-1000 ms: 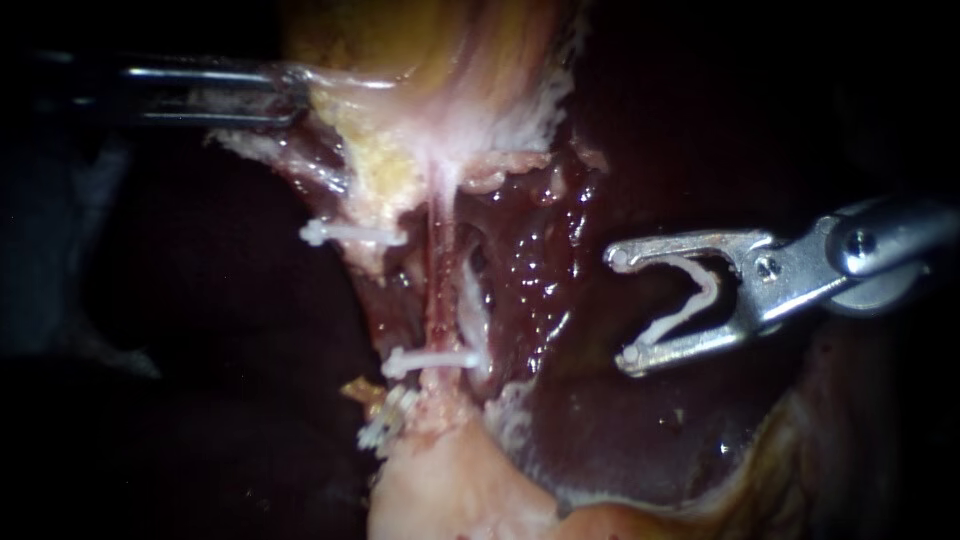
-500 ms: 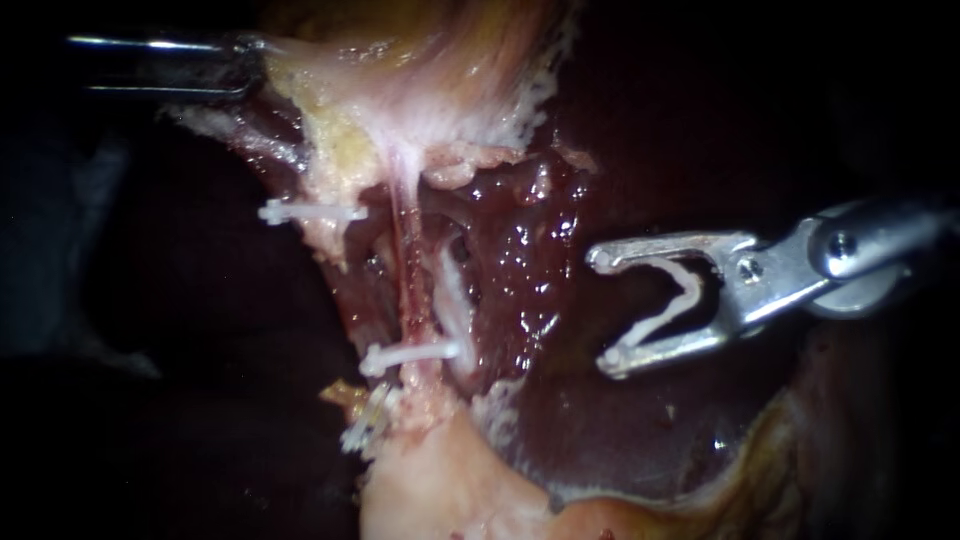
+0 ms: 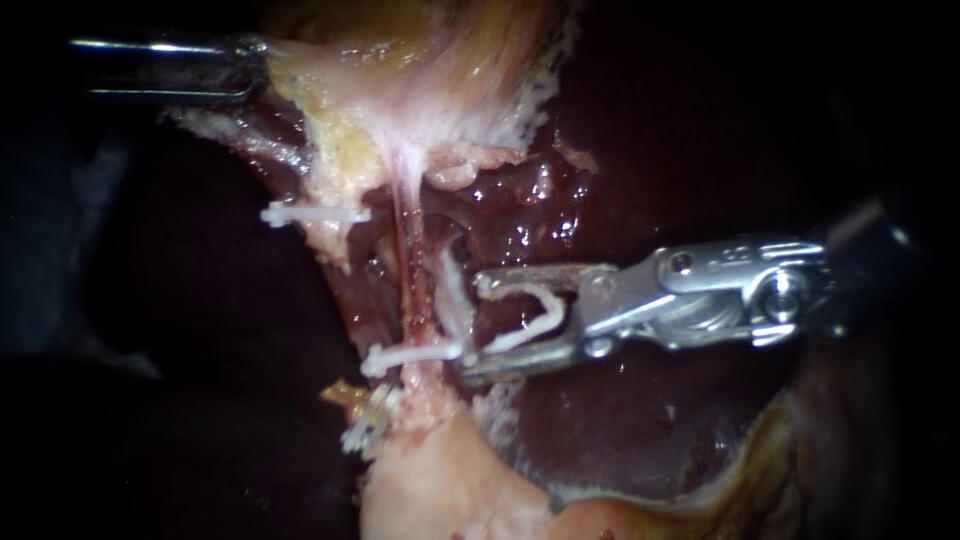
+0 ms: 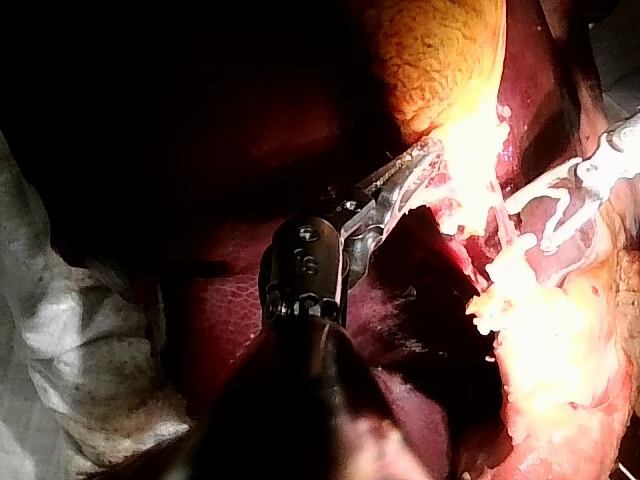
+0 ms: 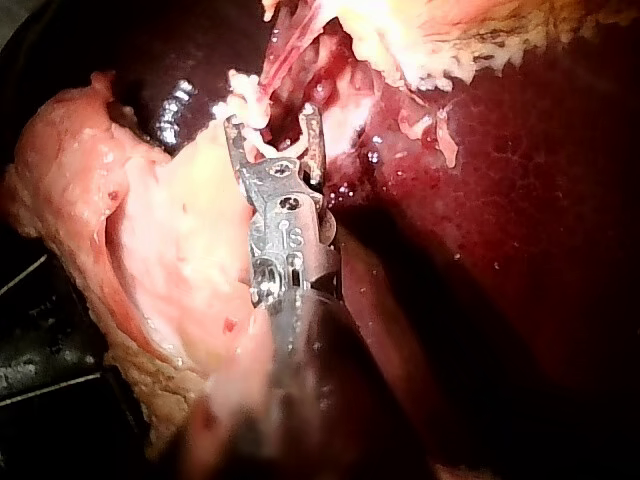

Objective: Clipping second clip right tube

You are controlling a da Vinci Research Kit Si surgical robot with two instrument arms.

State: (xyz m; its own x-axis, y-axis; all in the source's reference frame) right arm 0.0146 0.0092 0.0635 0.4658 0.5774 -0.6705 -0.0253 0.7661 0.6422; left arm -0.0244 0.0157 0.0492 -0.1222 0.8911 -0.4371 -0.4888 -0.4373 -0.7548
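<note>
My left instrument point(image 3: 252, 78) enters at the upper left, its jaws shut on the pale edge of the gallbladder point(image 3: 400, 70), holding it taut; the left wrist view shows the same hold point(image 4: 418, 165). A reddish tube runs down from there: the right tube point(image 3: 455, 295). A white clip point(image 3: 412, 353) lies across it low down. My right instrument point(image 3: 476, 325) comes in from the right. Its jaws stand wide apart with an open white clip point(image 3: 535, 312) seated against both, tips at the right tube just above the lower clip. The right wrist view shows those jaws point(image 5: 272, 118).
Another white clip point(image 3: 315, 214) sits on the tissue to the left, higher up, and one more point(image 3: 365, 425) lies below the tube. Dark red liver point(image 3: 640, 430) lies behind and under my right instrument. Pale fatty tissue point(image 3: 430, 490) bulges at the lower edge.
My right instrument has moved left across the liver, from well clear of the right tube up to it, still carrying its open clip. The left instrument drew the gallbladder edge slightly left earlier.
</note>
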